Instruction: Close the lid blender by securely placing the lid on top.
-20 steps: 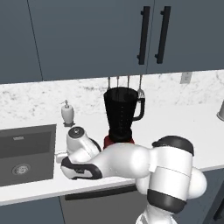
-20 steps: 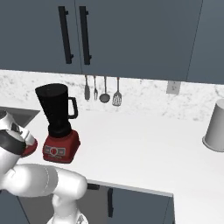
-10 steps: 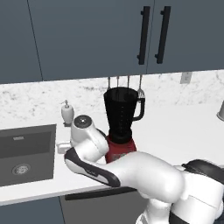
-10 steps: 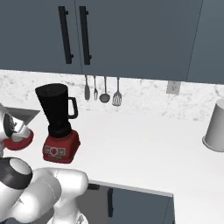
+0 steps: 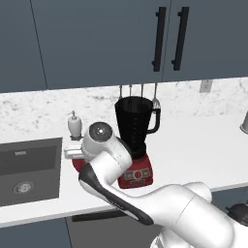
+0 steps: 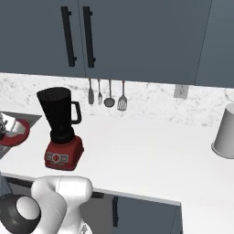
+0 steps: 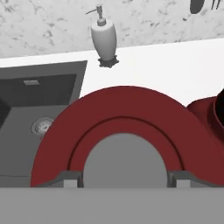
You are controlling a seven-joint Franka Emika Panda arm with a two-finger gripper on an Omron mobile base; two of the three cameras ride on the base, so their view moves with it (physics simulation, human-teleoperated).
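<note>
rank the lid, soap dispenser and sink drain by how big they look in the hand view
1. lid, largest by far, though it sits right at the camera, so nearness inflates it
2. soap dispenser
3. sink drain, smallest, partly hidden behind the lid's edge

Lid [image 7: 124, 116], lower centre of hand view: matt red, plastic-looking, smooth; flat grey knob [image 7: 124, 159] in its middle. Blender [image 5: 135, 140]: dark translucent jar, glossy black handle, red base with a slight sheen. Counter [image 6: 151, 155]: smooth white; backsplash [image 7: 48, 22] speckled like stone. Soap dispenser [image 7: 104, 39], top of hand view: pale, smooth. Sink [image 5: 29, 169], left: dull dark grey. Cabinets [image 6: 137, 36]: matt slate blue, black handles.
</note>
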